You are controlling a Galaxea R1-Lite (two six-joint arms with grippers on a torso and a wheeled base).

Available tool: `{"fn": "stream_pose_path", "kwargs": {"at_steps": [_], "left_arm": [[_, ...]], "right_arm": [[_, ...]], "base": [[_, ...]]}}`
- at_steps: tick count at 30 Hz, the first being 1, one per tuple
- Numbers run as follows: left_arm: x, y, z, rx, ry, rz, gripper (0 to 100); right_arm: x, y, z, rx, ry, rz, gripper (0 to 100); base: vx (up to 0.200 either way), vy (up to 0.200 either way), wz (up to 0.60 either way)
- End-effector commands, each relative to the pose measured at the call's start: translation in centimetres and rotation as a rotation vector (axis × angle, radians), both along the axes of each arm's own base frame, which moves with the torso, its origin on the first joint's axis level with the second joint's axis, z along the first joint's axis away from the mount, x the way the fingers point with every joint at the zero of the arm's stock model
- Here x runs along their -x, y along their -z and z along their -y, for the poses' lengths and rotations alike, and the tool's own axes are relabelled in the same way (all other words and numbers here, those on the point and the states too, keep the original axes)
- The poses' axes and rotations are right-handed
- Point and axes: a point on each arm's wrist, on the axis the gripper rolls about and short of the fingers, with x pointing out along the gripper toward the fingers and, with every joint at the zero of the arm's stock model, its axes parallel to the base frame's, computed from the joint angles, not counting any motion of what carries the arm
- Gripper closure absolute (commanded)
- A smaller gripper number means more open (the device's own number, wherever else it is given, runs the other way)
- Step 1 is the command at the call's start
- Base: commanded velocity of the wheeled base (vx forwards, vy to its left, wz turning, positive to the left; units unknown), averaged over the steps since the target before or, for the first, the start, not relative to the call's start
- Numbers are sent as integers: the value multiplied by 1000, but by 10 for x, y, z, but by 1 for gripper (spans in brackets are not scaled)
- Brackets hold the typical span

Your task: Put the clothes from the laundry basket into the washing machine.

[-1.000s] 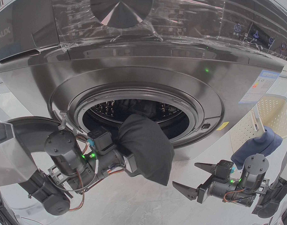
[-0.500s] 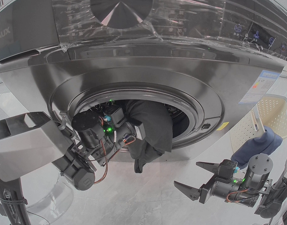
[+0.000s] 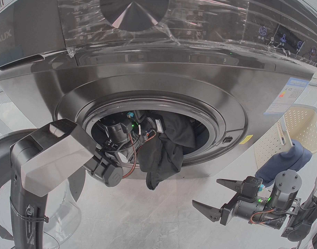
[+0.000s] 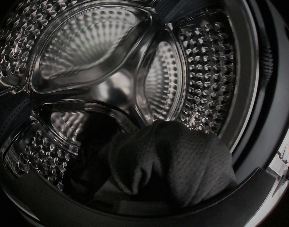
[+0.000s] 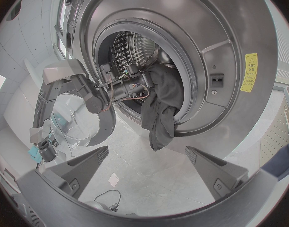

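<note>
Your left gripper's (image 3: 155,124) hold is hidden; push deeper till the black knit garment (image 3: 165,153) clears the grey washing machine's (image 3: 220,97) rim.

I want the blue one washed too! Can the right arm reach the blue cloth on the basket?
Probably: nothing blocks the blue cloth, but the right gripper points away and must turn.

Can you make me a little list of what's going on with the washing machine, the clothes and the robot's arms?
washing machine: door open, swung to the robot's left
black garment: partly inside the drum, one end hanging out over the opening's rim
left arm: reaching into the drum opening, next to the black garment
right gripper: open, empty, low in front of the machine
laundry basket: cream, on the robot's right
blue garment: draped over the basket's edge
</note>
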Motion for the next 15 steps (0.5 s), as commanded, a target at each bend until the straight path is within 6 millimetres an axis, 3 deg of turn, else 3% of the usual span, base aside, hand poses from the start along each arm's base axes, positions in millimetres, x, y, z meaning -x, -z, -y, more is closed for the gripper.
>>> {"fn": "stream_pose_path", "kwargs": {"at_steps": [1, 4, 11, 12, 15], "left_arm": [[-26, 9, 5, 10, -40, 3, 100], [-39, -7, 6, 42, -78, 38, 100], [-41, -11, 6, 62, -118, 49, 100], [-40, -11, 5, 59, -118, 44, 0], [-35, -5, 9, 50, -106, 25, 0]], "right_arm": [[0, 1, 0, 4, 1, -4, 0], [0, 1, 0, 5, 2, -5, 0], [-2, 2, 1, 5, 7, -5, 0], [-2, 2, 0, 4, 5, -4, 0], [-1, 2, 0, 2, 1, -5, 0]], "base": [[0, 0, 0], [0, 0, 0], [0, 0, 0], [0, 0, 0], [0, 0, 0]]}}
